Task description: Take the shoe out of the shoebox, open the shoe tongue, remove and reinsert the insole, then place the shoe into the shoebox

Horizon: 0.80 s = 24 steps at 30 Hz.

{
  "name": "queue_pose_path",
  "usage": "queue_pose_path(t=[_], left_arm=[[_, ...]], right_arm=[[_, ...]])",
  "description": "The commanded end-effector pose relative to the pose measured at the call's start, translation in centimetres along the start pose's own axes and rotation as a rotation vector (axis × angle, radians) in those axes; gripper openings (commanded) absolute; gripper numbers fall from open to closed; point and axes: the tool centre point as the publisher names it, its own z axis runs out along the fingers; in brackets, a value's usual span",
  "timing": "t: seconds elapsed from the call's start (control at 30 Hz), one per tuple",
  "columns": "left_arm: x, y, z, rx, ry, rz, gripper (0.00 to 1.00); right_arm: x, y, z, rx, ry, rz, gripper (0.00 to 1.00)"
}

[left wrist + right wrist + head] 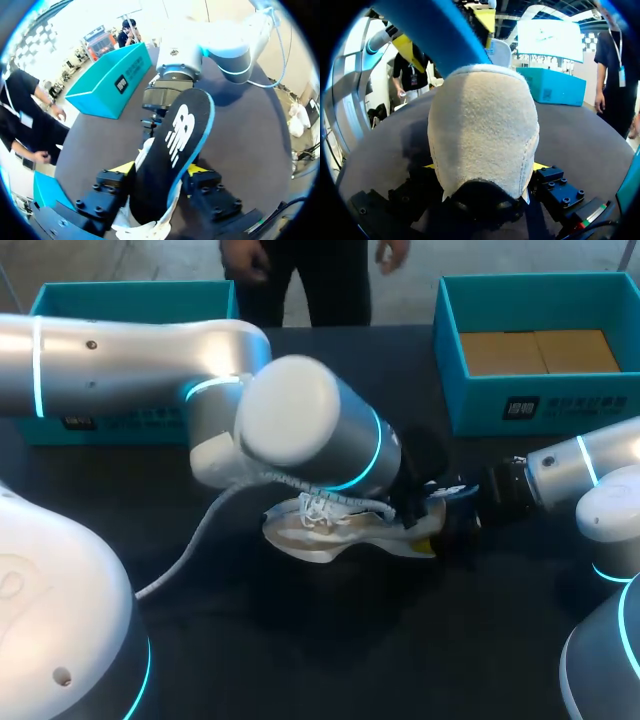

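Black tabletop carries a teal shoebox beyond the shoe's toe end and a second shoebox beyond its heel. The left arm looms over the white shoe, which lies outside both boxes, long axis across the table, toe to the left, heel to the right. The head view hides most of the insole. The left wrist view shows it, black with a blue edge, standing up out of the shoe, pinched by the left gripper. The right gripper is clamped on the shoe's beige heel.
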Motion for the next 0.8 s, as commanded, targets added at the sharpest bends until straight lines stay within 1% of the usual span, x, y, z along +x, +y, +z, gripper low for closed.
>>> queue_pose_path(t=[0.03, 0.13, 0.23, 0.4, 0.5, 0.57, 0.67, 0.8], left_arm=[[0.79, 0.65, -0.46, 0.015, -0.071, -0.004, 0.85], [0.75, 0.62, -0.49, 0.039, -0.108, 0.004, 0.84], [0.67, 0.45, -0.68, 0.056, -0.141, 0.019, 0.78], [0.62, 0.21, -0.81, 0.091, -0.173, 0.067, 0.74], [0.84, 0.13, -0.82, 0.117, -0.192, 0.094, 0.64], [0.97, 0.12, -0.73, 0.146, -0.208, 0.114, 0.60], [1.10, 0.17, -0.41, 0.150, -0.217, 0.128, 0.60], [1.24, 0.27, -0.03, 0.163, -0.234, 0.144, 0.54]], right_arm=[[-0.01, 0.07, 0.12, 0.004, -0.001, 0.001, 0.00], [-0.01, 0.07, 0.12, 0.004, -0.001, 0.001, 0.00], [-0.01, 0.07, 0.12, 0.004, -0.001, 0.001, 0.00], [-0.01, 0.07, 0.12, 0.004, -0.001, 0.001, 0.00], [-0.01, 0.07, 0.12, 0.004, -0.001, 0.001, 0.00], [-0.01, 0.07, 0.12, 0.004, -0.001, 0.001, 0.00], [-0.01, 0.07, 0.12, 0.004, -0.001, 0.001, 0.00], [-0.01, 0.07, 0.12, 0.004, -0.001, 0.001, 0.00]])
